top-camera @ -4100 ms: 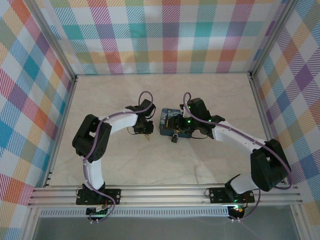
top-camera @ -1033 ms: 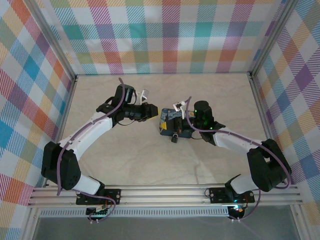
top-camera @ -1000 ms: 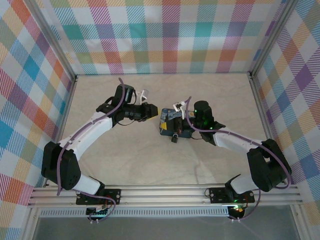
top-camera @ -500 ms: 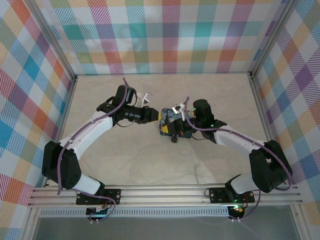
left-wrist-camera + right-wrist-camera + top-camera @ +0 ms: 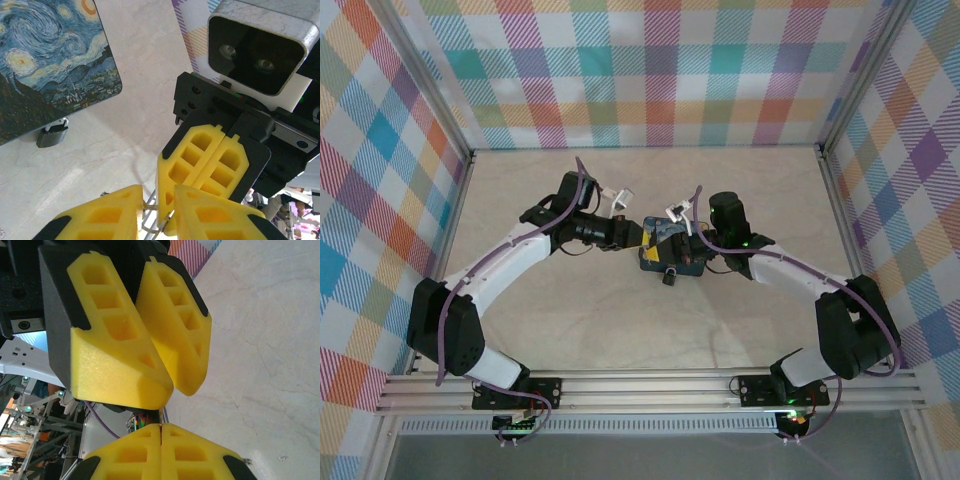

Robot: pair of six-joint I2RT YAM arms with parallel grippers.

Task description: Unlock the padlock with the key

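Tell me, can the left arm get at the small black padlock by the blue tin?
Probably yes: the small black padlock sits uncovered at the edge of the blue painted tin, with bare table between it and the left claw. The shut right claw crowds the left one, though.

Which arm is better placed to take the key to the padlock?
Left, probably: the left tool is closing on thin silvery metal, likely the key, and its wrist view shows the padlock beside the tin. The right tool is shut, pointing at the left one.

Right fingers (image 5: 125, 455) closed, facing left fingers (image 5: 100, 215)
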